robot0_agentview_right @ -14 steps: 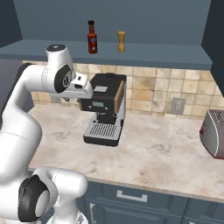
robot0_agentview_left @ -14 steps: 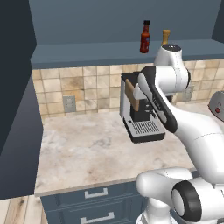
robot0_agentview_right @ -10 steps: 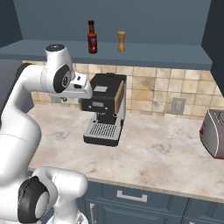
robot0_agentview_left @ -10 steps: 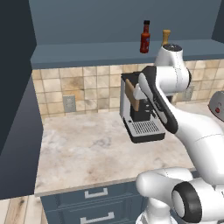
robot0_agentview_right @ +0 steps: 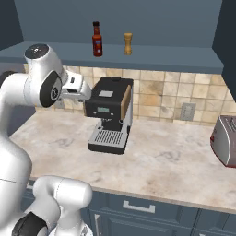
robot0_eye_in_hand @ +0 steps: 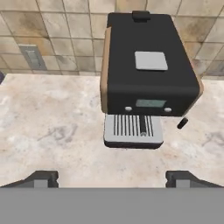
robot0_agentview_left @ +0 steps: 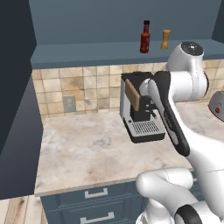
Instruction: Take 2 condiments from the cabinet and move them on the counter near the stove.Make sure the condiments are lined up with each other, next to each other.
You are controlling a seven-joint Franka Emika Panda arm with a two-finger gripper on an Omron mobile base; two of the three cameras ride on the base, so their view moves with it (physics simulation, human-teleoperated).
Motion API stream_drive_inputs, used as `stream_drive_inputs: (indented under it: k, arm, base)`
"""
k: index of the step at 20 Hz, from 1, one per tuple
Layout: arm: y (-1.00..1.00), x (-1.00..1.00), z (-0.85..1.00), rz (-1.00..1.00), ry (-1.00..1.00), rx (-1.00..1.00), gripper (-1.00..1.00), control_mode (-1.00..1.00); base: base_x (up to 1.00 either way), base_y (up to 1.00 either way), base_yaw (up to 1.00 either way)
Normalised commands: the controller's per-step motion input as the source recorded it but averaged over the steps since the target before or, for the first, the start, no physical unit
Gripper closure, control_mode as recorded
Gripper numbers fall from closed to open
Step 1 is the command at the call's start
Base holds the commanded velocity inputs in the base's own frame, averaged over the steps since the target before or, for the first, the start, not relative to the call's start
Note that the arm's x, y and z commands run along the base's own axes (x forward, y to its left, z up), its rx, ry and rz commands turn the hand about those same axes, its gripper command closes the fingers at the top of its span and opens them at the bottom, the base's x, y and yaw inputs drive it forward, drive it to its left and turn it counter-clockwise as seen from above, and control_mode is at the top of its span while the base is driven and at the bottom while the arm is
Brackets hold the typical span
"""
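Two condiments stand side by side on the cabinet shelf (robot0_agentview_left: 87, 51) (robot0_agentview_right: 175, 59): a slim red hot-sauce bottle (robot0_agentview_left: 145, 37) (robot0_agentview_right: 97, 39) and a shorter tan-orange bottle (robot0_agentview_left: 166, 39) (robot0_agentview_right: 127, 44). My gripper (robot0_eye_in_hand: 113, 179) is open, its fingertips (robot0_eye_in_hand: 43, 178) far apart with nothing between them. It hangs well below the shelf, over the beige marbled counter (robot0_agentview_left: 83, 151) (robot0_agentview_right: 179, 161), and looks down on a coffee machine. My hand (robot0_agentview_right: 77, 88) is just left of that machine in the right base view. The stove is out of view.
A black coffee machine (robot0_agentview_left: 139, 109) (robot0_agentview_right: 109, 115) (robot0_eye_in_hand: 148, 74) with a silver drip tray stands on the counter against the tiled wall. A silver toaster (robot0_agentview_right: 226, 140) (robot0_agentview_left: 217, 107) sits at the far right. Wall sockets (robot0_agentview_left: 68, 103) (robot0_agentview_right: 186, 111) are set in the tiles.
The arm's upper joint and hand have drawn back slightly from the wall. Both bottles stand as before, and the gripper stays open.
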Motion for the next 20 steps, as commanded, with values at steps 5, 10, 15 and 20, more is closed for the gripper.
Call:
stream_drive_inputs:
  k: [5,10,15,20]
  arm:
    - [0.0,-0.14,0.81,-0.05,-0.37,0.0,-1.0,-1.0]
    - [0.0,0.0,0.86,-0.04,-0.27,0.03,-1.0,-1.0]
    - [0.0,0.11,0.7,-0.02,-0.05,0.06,-1.0,-1.0]
    - [0.0,0.24,0.3,0.0,0.0,0.01,-1.0,-1.0]
  base:
    - [0.0,0.0,0.0]
    - [0.0,0.0,0.0]
    - [0.0,0.0,0.0]
    - [0.0,0.0,0.0]
